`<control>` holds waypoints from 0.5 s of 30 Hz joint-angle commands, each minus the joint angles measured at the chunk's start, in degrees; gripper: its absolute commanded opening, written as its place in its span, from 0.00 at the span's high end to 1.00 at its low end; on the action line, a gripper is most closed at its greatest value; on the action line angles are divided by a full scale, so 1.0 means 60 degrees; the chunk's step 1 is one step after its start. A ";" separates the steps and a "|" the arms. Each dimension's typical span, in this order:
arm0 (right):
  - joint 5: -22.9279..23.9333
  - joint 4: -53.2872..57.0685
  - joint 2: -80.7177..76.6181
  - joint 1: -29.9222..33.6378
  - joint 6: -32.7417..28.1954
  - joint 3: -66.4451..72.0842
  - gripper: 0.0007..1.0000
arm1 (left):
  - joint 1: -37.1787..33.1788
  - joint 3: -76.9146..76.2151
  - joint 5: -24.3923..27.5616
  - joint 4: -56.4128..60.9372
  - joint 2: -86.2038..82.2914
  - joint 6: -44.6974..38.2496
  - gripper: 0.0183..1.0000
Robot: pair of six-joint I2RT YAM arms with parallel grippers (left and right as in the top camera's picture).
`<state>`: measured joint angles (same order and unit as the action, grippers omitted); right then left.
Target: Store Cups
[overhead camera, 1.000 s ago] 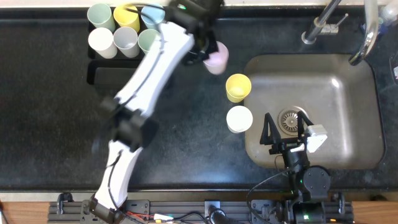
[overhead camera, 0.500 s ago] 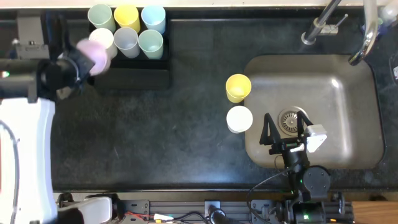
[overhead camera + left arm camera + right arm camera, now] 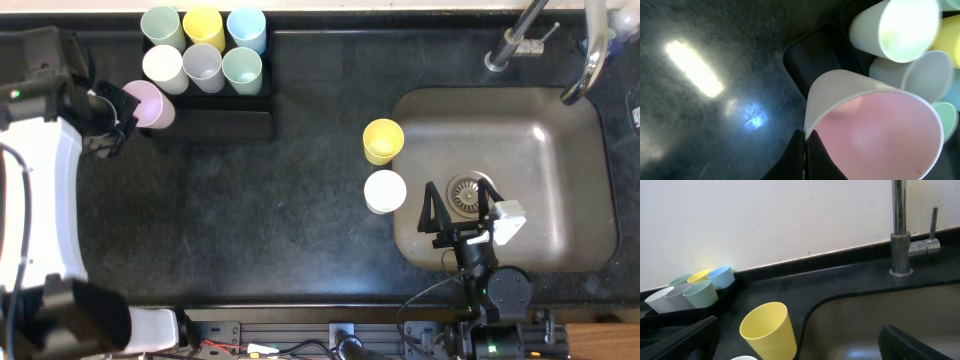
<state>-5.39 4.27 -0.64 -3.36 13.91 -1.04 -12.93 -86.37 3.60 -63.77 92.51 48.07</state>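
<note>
L gripper [image 3: 122,106] is at the far left of the dark surface [image 3: 300,240]. Its fingers [image 3: 792,157] are pinched tight on the rim of the pink cup [image 3: 150,103]. The pink cup is up off the surface & roughly upright. Its open mouth faces the L wrist cam. It hangs just by the left end of the black tray [image 3: 215,125], near the tray's bare front part. Can't tell if it touches the tray.

Six stored cups [image 3: 203,65] stand in the tray, mouths up, in 2 rows of 3. Back row: pale green, yellow, blue. Front row: white, grey, green. They are packed close, side by side.

A loose yellow cup [image 3: 383,140] stands mouth up on the surface, right at the left rim of the sink [image 3: 560,120]. A loose white cup [image 3: 385,190] is just beside it, on the side nearer the arm bases.

R gripper [image 3: 458,205] is up above the sink by the drain [image 3: 466,190]. Its fingers [image 3: 430,212] are spread wide w/ nothing in them. The faucet [image 3: 515,40] stands at the back of the sink.
</note>
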 commanded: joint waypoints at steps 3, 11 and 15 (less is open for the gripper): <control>-0.0018 -0.0058 0.0066 0.0062 0.0044 0.0127 0.00 | -0.0095 -0.0430 0.0393 0.0036 0.0703 0.0007 0.98; -0.0018 -0.0058 0.0066 0.0062 0.0044 0.0127 0.00 | -0.0095 -0.0463 0.0186 0.0306 0.1322 0.0036 0.98; -0.0022 -0.0058 0.0066 0.0062 0.0044 0.0127 0.00 | -0.0095 -0.0514 -0.0011 0.0342 0.1588 0.0036 0.98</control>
<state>-5.37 4.29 -0.64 -3.36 13.91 -1.04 -13.17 -87.42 5.08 -61.89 100.55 48.07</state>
